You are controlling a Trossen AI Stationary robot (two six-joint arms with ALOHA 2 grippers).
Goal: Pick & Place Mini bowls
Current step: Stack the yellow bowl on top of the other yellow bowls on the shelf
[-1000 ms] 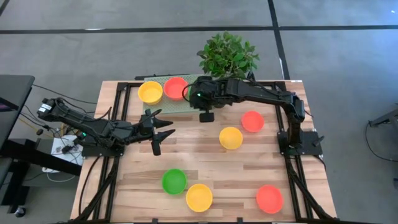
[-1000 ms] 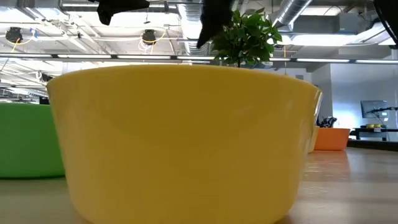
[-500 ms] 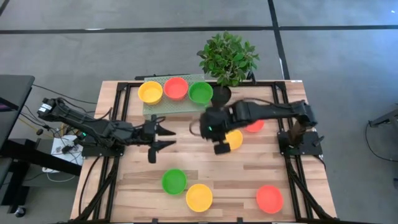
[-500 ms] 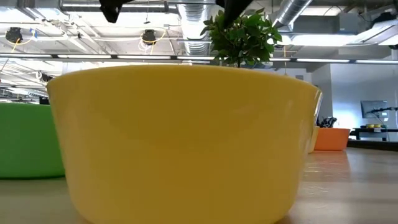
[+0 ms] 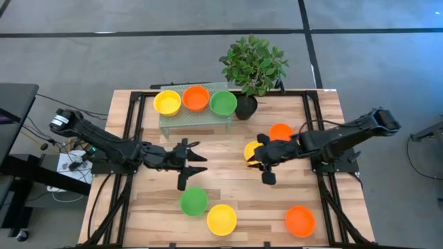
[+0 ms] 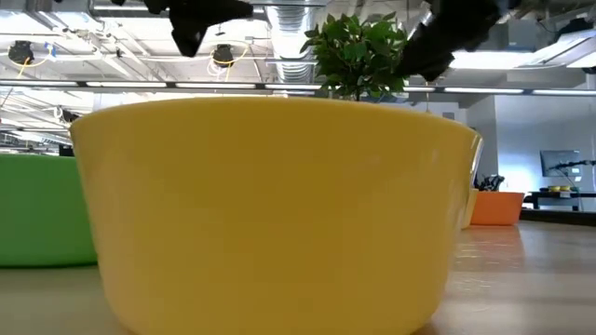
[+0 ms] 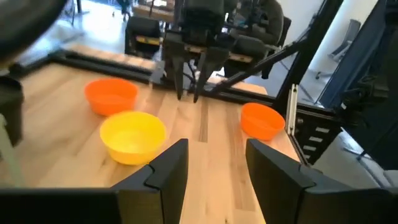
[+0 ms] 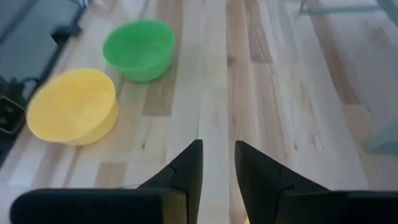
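Note:
Three mini bowls, yellow (image 5: 167, 102), red-orange (image 5: 196, 98) and green (image 5: 223, 103), stand side by side on a green rack (image 5: 196, 117) at the far edge. Five more rest on the table: yellow (image 5: 251, 148), orange (image 5: 280, 130), green (image 5: 194, 201), yellow (image 5: 221, 218) and orange (image 5: 300, 220). My right gripper (image 5: 255, 159) hangs open and empty at the near side of the middle yellow bowl; it also shows in the left wrist view (image 7: 189, 93). My left gripper (image 5: 199, 158) is open and empty above the table's middle, left of that bowl.
A potted plant (image 5: 252, 66) in a black pot stands at the far edge beside the rack. The low view is filled by the near yellow bowl (image 6: 270, 209), with the green one (image 6: 37, 209) beside it. Bare wood lies between the two grippers.
My right gripper has left the green bowl on the rack beside the red-orange one and swung from the far edge toward the near and right, to the middle yellow bowl. My left gripper has moved a little toward the right and near edge, still open.

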